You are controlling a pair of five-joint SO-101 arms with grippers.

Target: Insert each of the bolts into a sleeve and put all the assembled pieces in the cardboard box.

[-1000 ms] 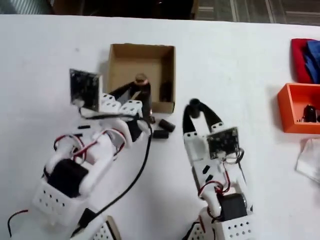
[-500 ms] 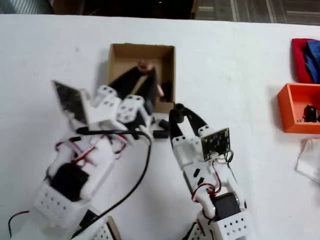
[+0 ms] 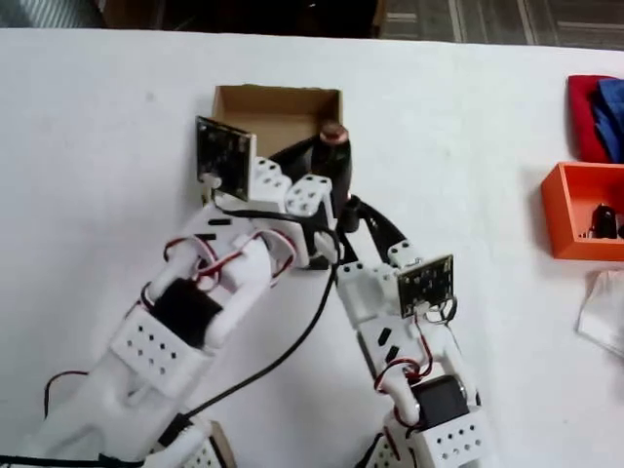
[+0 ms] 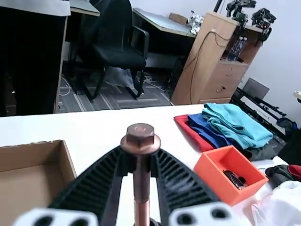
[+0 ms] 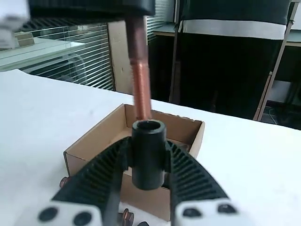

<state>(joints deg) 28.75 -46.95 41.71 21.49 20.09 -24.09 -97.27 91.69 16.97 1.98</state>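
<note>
Cardboard box [image 3: 273, 96]: brown, thin-walled, open on top, resting on the white counter [image 3: 468, 117].
Left gripper [image 4: 139, 160]: ribbed black jaws clamped on the bolt [image 4: 139, 141] just under its head.
Bolt: coppery metal, hex head up, long axis vertical, threaded shank hanging down.
Sleeve [image 5: 148, 155]: matte black cylinder, upright, with its bore open upward right below the bolt tip. I cannot tell whether the tip has entered.
Right gripper [image 5: 148, 169]: jaws closed around the sleeve's middle.
Key relation: the two axes look nearly in line, so the bolt likely needs a straight descent.

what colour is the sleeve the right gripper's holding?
Black, no pattern. The sleeve shows best in the right wrist view.
</note>
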